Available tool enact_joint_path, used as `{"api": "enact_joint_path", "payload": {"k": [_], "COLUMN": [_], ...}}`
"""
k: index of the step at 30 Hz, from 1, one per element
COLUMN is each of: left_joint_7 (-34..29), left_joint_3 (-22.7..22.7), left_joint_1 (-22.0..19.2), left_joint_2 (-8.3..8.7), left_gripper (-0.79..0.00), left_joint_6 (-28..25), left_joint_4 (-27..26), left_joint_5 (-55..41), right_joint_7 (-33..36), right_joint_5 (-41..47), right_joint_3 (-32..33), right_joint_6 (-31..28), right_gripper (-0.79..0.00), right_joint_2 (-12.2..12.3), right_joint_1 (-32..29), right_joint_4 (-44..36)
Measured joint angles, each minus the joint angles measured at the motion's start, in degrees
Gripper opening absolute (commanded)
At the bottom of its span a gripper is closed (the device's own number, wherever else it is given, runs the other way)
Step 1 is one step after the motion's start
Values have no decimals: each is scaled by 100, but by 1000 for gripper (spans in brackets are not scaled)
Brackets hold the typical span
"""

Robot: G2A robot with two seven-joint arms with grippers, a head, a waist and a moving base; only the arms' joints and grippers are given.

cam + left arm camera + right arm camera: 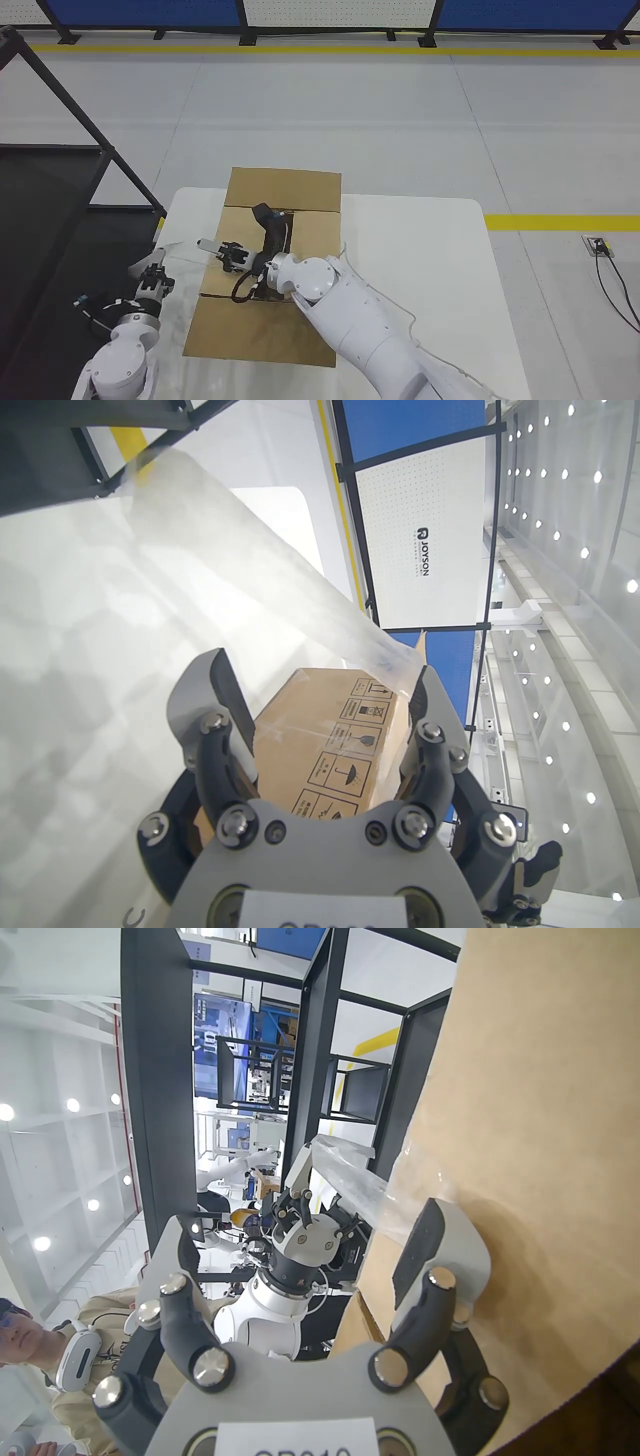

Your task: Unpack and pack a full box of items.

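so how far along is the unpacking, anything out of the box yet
Done: the cardboard box stands with flaps open, and a clear plastic sheet is at its side. In hand: nothing clamped; the left gripper is open with the plastic at one fingertip, the right gripper open against a flap. Left: the contents are hidden, so the rest of the unpacking and all repacking likely remain.

The box (285, 188) is brown, with small black picture marks on its side. The table (430, 260) is white. The plastic bag (280, 565) is clear. The left gripper (324, 680) and the right gripper (305, 1228) are grey with black pads (230, 695). The floor (400, 110) is pale grey with a yellow line (560, 222).
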Motion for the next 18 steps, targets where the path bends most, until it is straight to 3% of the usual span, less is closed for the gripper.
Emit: {"api": "enact_joint_path", "payload": {"k": [8, 18], "left_joint_7": [-126, 116], "left_joint_3": [48, 184], "left_joint_1": [113, -87], "left_joint_2": [6, -38], "left_gripper": [-108, -111], "left_joint_6": [-124, 169], "left_joint_4": [-101, -169], "left_joint_5": [175, 92], "right_joint_7": [-445, -673], "right_joint_5": [-268, -341], "right_joint_3": [40, 164], "right_joint_6": [-496, -584], "right_gripper": [0, 0], "right_joint_2": [9, -7], "right_joint_1": [-45, -96], "right_joint_4": [-109, -113]}}
